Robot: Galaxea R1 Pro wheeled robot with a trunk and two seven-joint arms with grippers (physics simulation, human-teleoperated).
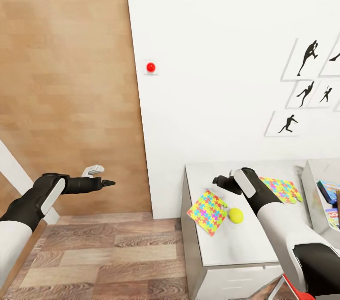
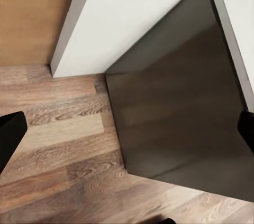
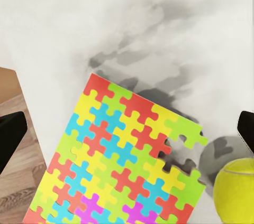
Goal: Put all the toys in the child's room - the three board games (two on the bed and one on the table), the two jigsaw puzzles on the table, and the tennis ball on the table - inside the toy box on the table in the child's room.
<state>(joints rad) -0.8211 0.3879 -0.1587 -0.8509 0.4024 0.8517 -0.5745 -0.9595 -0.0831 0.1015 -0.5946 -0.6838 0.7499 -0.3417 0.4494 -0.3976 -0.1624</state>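
Observation:
On the pale table (image 1: 245,243) a colourful jigsaw puzzle (image 1: 208,206) lies near the left edge, with the yellow tennis ball (image 1: 235,215) just right of it. A second jigsaw puzzle (image 1: 283,189) lies further right, partly hidden by my right arm. My right gripper (image 1: 221,179) hovers open above the first puzzle (image 3: 121,155); the ball (image 3: 235,189) sits beside one finger. At the right edge stands the grey-white toy box (image 1: 309,187) with two board games (image 1: 329,190) showing inside. My left gripper (image 1: 106,182) hangs open over the floor, left of the table. The bed is out of view.
A white wall (image 1: 212,54) with a red knob (image 1: 150,67) and silhouette pictures (image 1: 307,59) rises behind the table. A wood panel (image 1: 66,78) fills the left. The left wrist view looks onto plank floor (image 2: 58,150) and the table's dark side (image 2: 180,113).

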